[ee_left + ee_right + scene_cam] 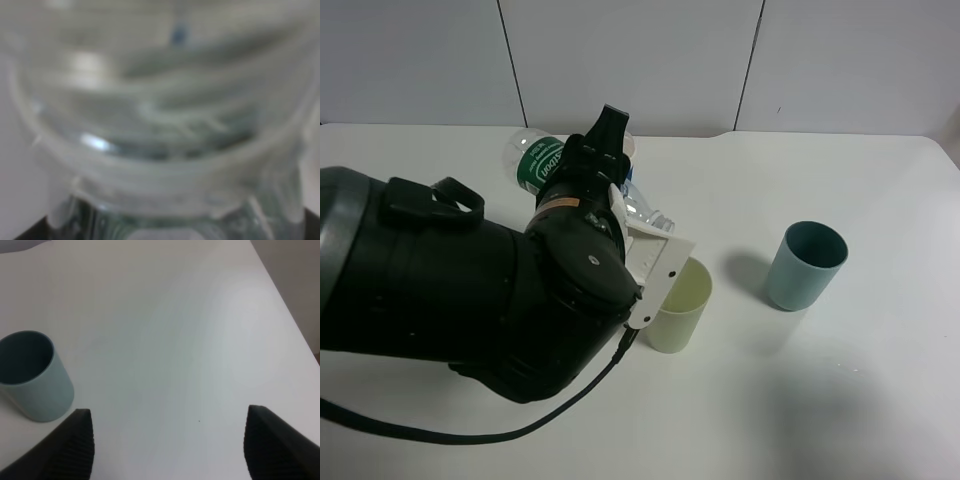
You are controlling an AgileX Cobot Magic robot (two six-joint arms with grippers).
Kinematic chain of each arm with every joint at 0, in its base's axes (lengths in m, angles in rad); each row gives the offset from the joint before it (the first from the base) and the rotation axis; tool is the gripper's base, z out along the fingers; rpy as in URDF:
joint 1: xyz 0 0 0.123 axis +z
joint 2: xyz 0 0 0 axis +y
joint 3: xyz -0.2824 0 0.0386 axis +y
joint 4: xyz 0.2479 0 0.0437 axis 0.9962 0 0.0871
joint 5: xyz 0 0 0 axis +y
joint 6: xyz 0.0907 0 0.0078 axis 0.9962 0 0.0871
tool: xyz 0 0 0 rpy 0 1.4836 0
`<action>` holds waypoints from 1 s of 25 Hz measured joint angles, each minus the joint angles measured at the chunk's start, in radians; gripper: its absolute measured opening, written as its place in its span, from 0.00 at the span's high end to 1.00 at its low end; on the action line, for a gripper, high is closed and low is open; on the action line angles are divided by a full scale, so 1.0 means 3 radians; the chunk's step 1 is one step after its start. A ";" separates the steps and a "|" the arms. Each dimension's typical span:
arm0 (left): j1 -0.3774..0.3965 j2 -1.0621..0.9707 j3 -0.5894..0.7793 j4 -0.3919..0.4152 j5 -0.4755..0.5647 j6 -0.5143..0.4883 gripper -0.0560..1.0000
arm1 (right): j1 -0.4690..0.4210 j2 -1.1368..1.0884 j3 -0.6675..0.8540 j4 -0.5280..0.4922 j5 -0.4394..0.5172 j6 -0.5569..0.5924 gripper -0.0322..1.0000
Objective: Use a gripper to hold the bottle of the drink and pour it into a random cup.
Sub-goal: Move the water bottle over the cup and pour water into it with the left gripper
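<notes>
Pouring stage, seen from the high camera. The left gripper (608, 140) is clamped around the body of the bottle (542, 162), which is lifted clear of the worktop (840, 400) and tipped over, its base pointing away and its ribbed clear neck slanting down toward the yellow-green cup (682, 305). The neck end shows past the upper edge of the arm's white bracket (655, 270), but it cannot be told whether it lies directly over the rim or whether liquid is running. The left wrist view is filled by the blurred clear wall of the bottle (160, 125), consistent with a close grasp. The cup stands upright just below the bracket; no liquid level can be made out inside it. The teal cup (805, 265) stands well apart to the right, untouched. The right gripper (172, 450) hangs over bare worktop with its jaws spread wide and nothing between them. Judged from this: grasp, lift and tilt are done; the pour itself is under way or about to start, and righting the bottle remains.
</notes>
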 joint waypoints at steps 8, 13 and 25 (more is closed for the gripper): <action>0.0000 0.0000 0.0000 -0.0011 0.0000 0.0000 0.42 | 0.0000 0.0000 0.0000 0.0000 0.0000 0.0000 0.35; 0.0000 0.0000 0.0000 0.0007 0.0000 0.0000 0.42 | 0.0000 0.0000 0.0000 0.0000 0.0000 0.0000 0.35; 0.0000 0.0000 0.0000 0.0145 0.0000 0.0011 0.42 | 0.0000 0.0000 0.0000 0.0000 0.0000 0.0000 0.35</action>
